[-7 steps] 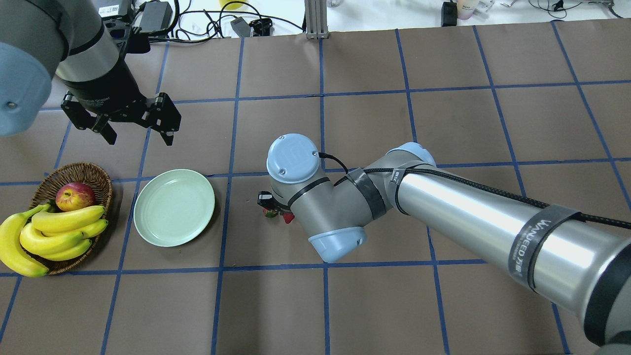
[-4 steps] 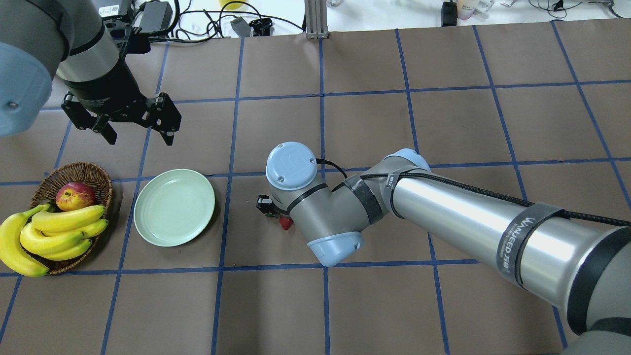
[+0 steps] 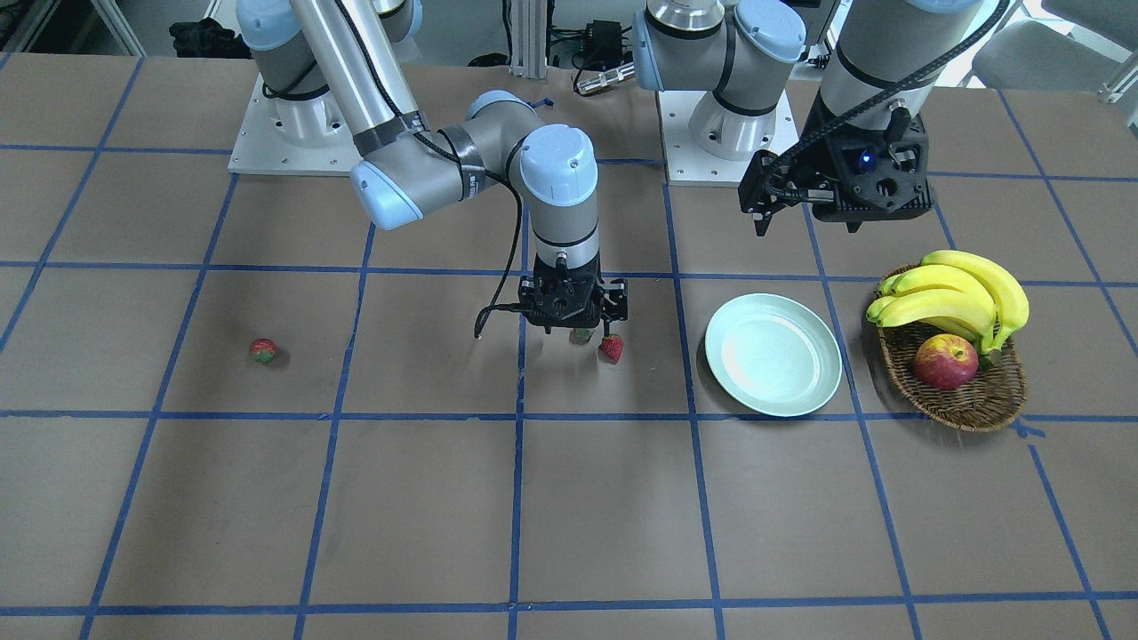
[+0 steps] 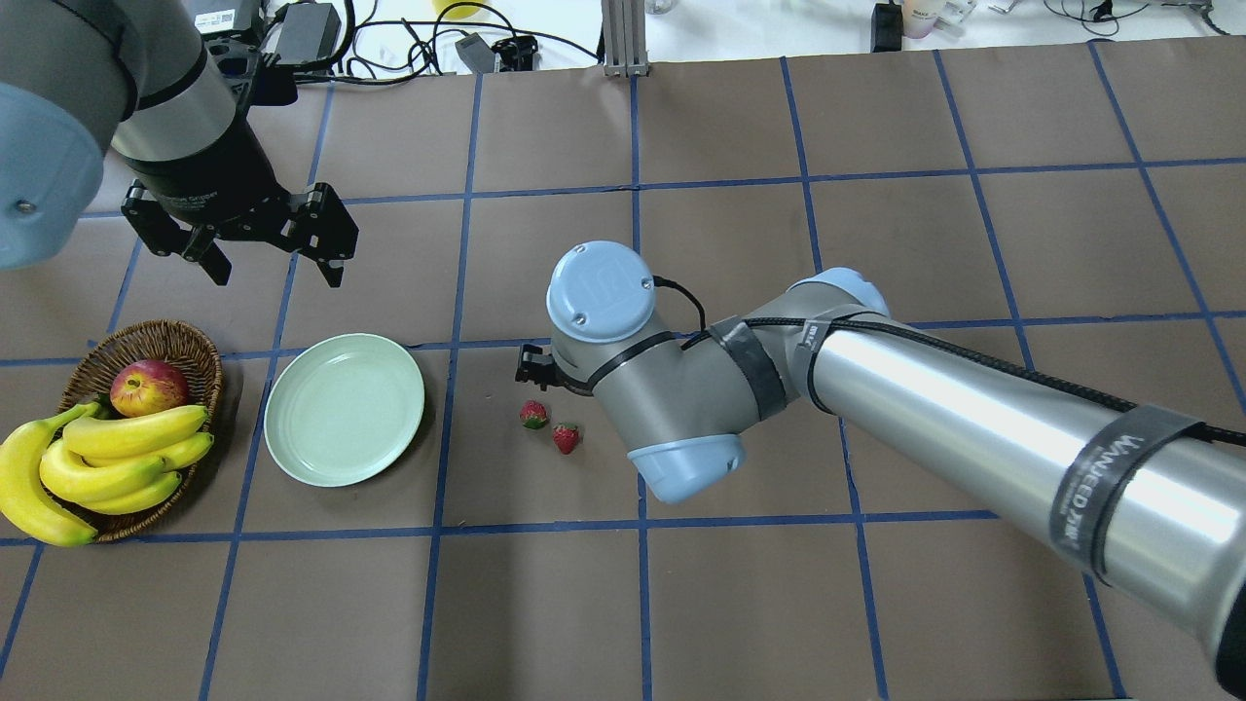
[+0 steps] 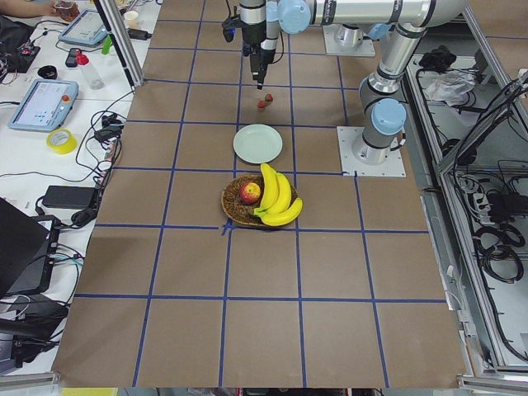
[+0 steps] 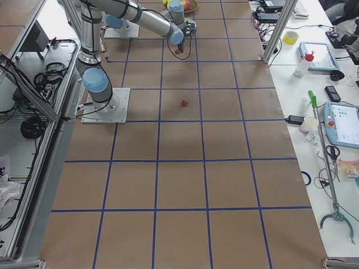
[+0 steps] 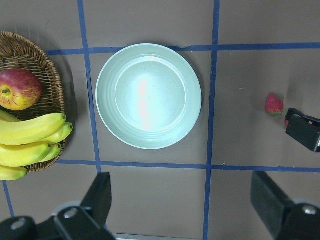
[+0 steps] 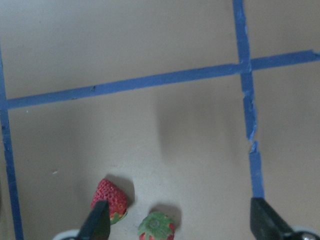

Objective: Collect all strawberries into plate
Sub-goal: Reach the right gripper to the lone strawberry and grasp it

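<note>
First strawberry and second strawberry lie on the bare table, just beside each other. They are near the plate but not on it. The plate holds nothing.

A second ago the right arm's wrist sat low over this pair and hid most of them. Now it has drawn off toward the far side and both berries show whole, about where they were.

Right gripper: fingers spread wide, nothing between them. In its own camera the two berries sit at the bottom edge of the view.

My reading is that the pick did not take, or I pulled off to line up again. Nothing counts as collected yet.

Third strawberry lies alone, well apart on the robot's right side, untouched.

Left gripper hangs above the table beyond the plate, fingers spread and empty, its camera looking straight down on the plate.

Next I judge the right gripper needs to centre on one berry only. They lie so close that a closing finger may knock the neighbour away.
</note>
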